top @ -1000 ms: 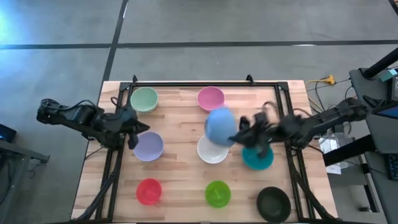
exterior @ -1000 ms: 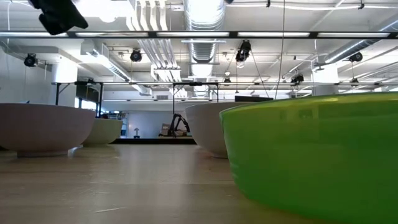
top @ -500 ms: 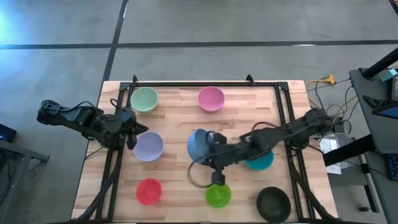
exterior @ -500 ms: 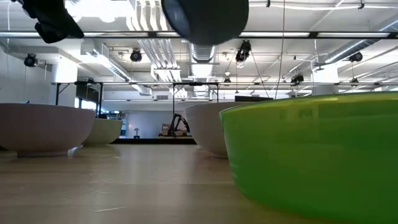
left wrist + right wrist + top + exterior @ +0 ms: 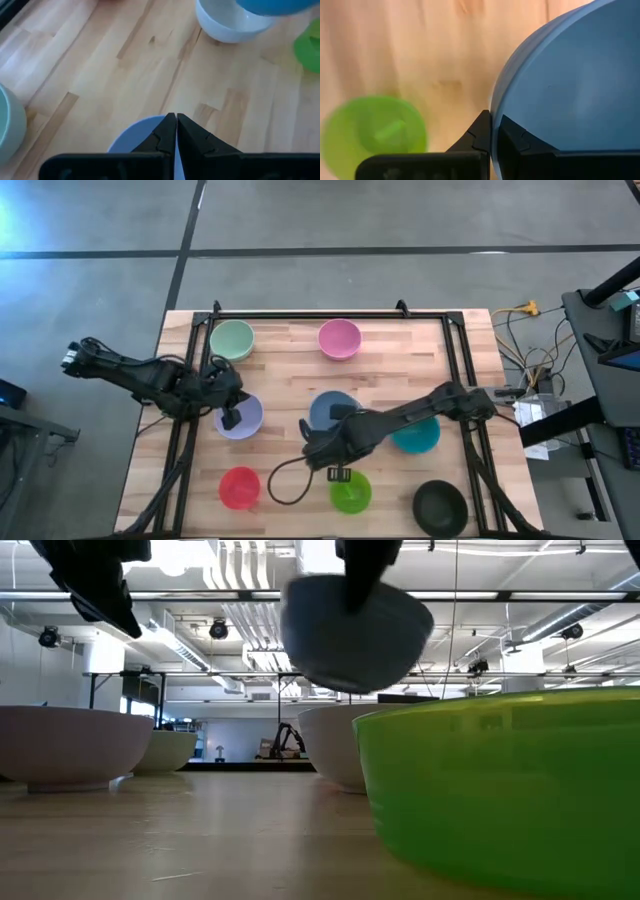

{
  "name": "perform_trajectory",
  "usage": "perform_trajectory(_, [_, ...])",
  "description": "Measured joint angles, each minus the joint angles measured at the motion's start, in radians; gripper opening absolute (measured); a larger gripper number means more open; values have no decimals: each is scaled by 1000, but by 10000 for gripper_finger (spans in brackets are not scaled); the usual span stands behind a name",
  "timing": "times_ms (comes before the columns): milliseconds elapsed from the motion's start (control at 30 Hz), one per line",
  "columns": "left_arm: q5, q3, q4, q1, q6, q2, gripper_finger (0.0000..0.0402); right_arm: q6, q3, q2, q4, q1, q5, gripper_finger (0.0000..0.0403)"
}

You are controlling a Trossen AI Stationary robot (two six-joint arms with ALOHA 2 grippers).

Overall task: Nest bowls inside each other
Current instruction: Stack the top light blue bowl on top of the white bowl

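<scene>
My right gripper (image 5: 322, 438) is shut on a blue bowl (image 5: 336, 410), which hangs above the middle of the table and hides the white bowl (image 5: 227, 25) beneath it in the high view. My left gripper (image 5: 228, 418) hovers shut over the lavender bowl (image 5: 243, 416), touching nothing. Pale green (image 5: 232, 339) and pink (image 5: 339, 338) bowls stand at the far side. A teal bowl (image 5: 418, 438) stands right of the blue one. Red (image 5: 240, 487), bright green (image 5: 350, 493) and black (image 5: 440, 507) bowls line the near edge. My right gripper pinches the blue bowl's rim (image 5: 493, 107), one finger inside the bowl and one outside. The fingers come from above, pointing steeply down. The bowl (image 5: 355, 635) hangs below them, mouth up and slightly tilted, clear of the table and of the white bowl (image 5: 330, 745).
A black frame (image 5: 330, 313) runs along the table's far edge and down both sides. A black cable (image 5: 285, 480) loops over the wood between the red and bright green bowls. Bare wood lies between the lavender and white bowls.
My right gripper has swung from the far middle toward the table's near left and sunk, tipping from about level to pointing steeply down. The blue bowl has come with it, turning mouth up over the white bowl. My left gripper has moved down over the lavender bowl.
</scene>
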Motion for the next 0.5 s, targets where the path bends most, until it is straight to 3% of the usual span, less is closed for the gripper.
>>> perform_trajectory(200, [6, 0, -3, 0, -1, -15, 0, -10, 42, 57, -51, -19, -2, 9])
perform_trajectory(500, [6, 0, -9, 0, -2, -109, 0, -26, -5, 59, -50, -59, -10, 9])
